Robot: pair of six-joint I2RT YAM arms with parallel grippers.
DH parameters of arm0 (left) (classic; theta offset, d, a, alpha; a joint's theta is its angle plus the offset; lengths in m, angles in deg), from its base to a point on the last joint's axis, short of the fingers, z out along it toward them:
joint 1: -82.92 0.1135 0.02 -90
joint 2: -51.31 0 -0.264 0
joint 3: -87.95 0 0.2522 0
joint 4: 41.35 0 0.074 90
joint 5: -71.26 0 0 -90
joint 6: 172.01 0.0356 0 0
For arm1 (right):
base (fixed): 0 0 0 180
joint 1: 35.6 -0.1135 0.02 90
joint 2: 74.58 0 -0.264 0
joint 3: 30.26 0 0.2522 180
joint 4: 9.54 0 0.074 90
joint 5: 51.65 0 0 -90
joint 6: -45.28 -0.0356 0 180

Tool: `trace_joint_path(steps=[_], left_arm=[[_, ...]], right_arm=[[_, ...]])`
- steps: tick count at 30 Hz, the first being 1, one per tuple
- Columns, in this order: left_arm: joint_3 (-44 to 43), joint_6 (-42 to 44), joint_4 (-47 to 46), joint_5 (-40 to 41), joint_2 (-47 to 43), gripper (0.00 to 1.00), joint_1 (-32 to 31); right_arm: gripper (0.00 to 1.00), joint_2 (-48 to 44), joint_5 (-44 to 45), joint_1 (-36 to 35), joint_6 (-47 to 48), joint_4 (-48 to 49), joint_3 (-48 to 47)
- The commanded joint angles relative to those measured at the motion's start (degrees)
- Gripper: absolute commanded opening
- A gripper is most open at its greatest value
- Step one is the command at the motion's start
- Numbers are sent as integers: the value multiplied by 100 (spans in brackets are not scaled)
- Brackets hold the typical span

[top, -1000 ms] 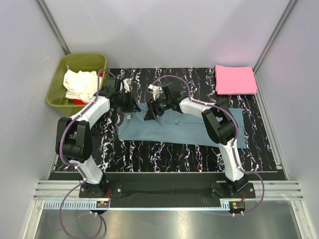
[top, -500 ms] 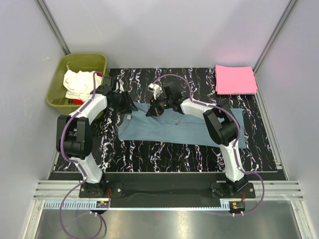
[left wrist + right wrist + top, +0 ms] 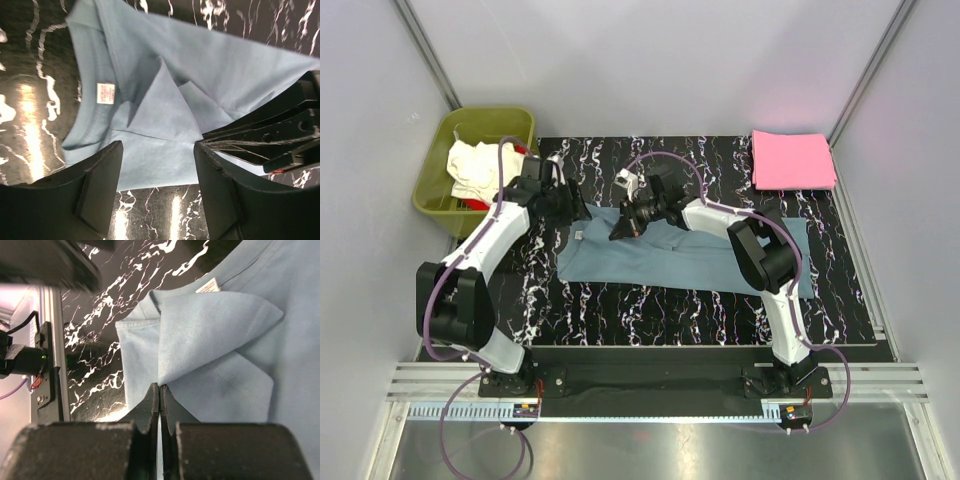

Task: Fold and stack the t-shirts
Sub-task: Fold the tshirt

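The blue-grey t-shirt (image 3: pixel 690 255) lies spread on the black marbled mat, collar end to the left. My right gripper (image 3: pixel 620 230) is shut on a raised fold of this shirt (image 3: pixel 220 330) near the collar, the cloth pinched at its tips (image 3: pixel 159 386). My left gripper (image 3: pixel 582 210) is open just over the shirt's back-left edge, with only cloth (image 3: pixel 200 65) and mat between its fingers (image 3: pixel 157 150). A folded pink t-shirt (image 3: pixel 792 160) lies at the back right. A cream-white t-shirt (image 3: pixel 480 168) and a bit of a red one (image 3: pixel 470 203) sit in the tub.
The olive-green tub (image 3: pixel 430 190) stands off the mat's back-left corner. White walls with metal posts close in the back and sides. The right arm's fingers (image 3: pixel 270 130) reach into the left wrist view beside the shirt's white neck label (image 3: pixel 105 92).
My left gripper has opened, let go of the blue-grey shirt and drawn back slightly to the left. My right gripper has shut on a fold of that shirt.
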Motion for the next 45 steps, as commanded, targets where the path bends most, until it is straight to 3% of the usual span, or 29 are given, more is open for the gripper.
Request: trace_joint_path(steps=[1, 8, 14, 18, 23, 28, 37, 45], left_arm=[[184, 62, -168, 153, 81, 64, -195], [114, 246, -195, 92, 317, 65, -213], [-89, 283, -274, -374, 976, 53, -231], [-238, 256, 41, 177, 1223, 48, -231], [-150, -104, -19, 1608, 707, 60, -231], [-98, -87, 51, 2314, 258, 62, -336], [482, -254, -335, 2016, 46, 62, -828], [1150, -632, -731, 1998, 54, 62, -872]], right_arm=[[0, -435, -293, -101, -101, 156, 184], [0, -497, -531, -118, -250, 226, 290], [0, -313, -364, -118, -470, 419, 238], [0, -269, -57, -110, -488, 332, 141], [1, 56, 226, -83, -663, 77, -324], [0, 267, 796, 31, -1181, 472, -255], [0, 391, 1245, 163, -1525, 595, -159], [0, 285, 1350, 224, -1937, 797, 158]])
